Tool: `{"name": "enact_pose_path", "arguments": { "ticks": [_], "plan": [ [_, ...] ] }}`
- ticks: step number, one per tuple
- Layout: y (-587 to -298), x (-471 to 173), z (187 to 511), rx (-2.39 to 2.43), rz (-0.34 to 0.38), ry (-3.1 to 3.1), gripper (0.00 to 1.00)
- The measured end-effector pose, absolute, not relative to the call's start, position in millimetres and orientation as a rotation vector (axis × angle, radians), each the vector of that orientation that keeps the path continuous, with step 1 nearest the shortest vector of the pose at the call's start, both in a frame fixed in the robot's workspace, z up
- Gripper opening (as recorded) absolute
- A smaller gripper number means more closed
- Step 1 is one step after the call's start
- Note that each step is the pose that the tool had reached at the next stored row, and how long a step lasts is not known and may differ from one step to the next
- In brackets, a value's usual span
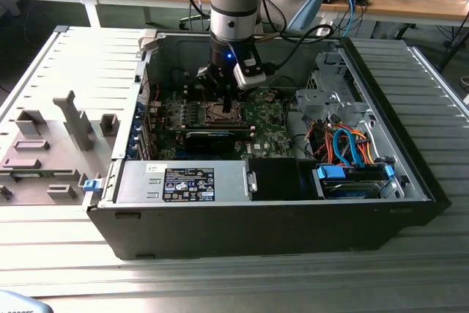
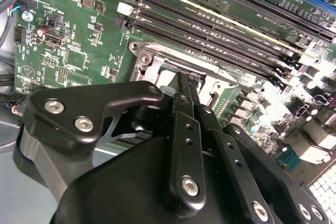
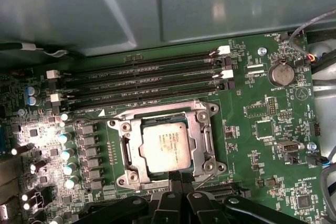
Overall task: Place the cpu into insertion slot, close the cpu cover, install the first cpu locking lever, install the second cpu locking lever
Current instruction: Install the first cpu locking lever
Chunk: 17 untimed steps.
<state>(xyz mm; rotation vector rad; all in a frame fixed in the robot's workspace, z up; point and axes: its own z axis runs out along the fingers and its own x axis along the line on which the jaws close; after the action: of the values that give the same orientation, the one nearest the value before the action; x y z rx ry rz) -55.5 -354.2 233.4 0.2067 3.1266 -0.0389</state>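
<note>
- Exterior view: high, angled down on the open black metal computer case (image 1: 293, 232).
- Both wrist views: close above its green motherboard (image 3: 273, 129), seemingly from opposite sides of the silver-rimmed square socket (image 3: 167, 146).

The chip (image 3: 167, 146) lies in the socket (image 3: 126, 153), with the frame plate (image 3: 202, 140) down around it. On the board (image 3: 262, 129), long slots (image 3: 147, 85) run at the socket's 12 o'clock in the first wrist view; the gripper (image 3: 178, 176) sits at its 6 o'clock edge.
</note>
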Motion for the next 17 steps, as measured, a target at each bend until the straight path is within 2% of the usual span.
{"name": "enact_pose_path", "arguments": {
  "ticks": [6, 8, 11, 17],
  "plan": [
    [-354.1, -55.5, 233.0, 0.189, -0.033, 3.128, 0.11],
    [-354.3, -55.5, 233.1, 0.185, 0.014, 3.13, 0.11],
    [-354.2, -55.6, 233.0, 0.131, 0.04, 3.134, 0.11],
    [-354.3, -55.5, 232.7, -0.074, 0.041, 3.137, 0.11]
  ]
}}
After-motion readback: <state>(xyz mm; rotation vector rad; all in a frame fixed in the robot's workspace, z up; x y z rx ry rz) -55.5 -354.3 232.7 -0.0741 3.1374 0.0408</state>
